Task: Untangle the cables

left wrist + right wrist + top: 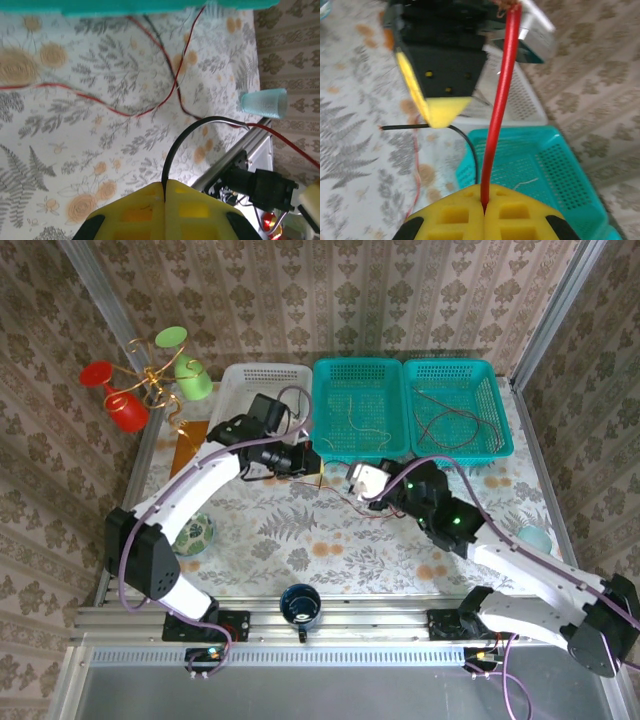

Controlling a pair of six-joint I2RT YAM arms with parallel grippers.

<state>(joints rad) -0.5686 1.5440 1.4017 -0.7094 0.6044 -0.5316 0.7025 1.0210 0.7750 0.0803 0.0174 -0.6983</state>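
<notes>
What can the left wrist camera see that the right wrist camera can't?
Left wrist view: a pale blue cup. Right wrist view: the right hand pinching a red cable, and a white basket. Both: the left hand holding the black cable, a thin red wire on the flowery tablecloth, and a teal basket.

Place: robot lab cell dressed as a home
Walls: damask wallpaper [350,290] panels in an aluminium frame [557,310]
Surface: bench [300,540] under floral cloth
Rig: left arm [190,490], right arm [520,565] bolted to a metal rail [380,618]
Props: plastic baskets [318,410], cup tree [150,375]
</notes>
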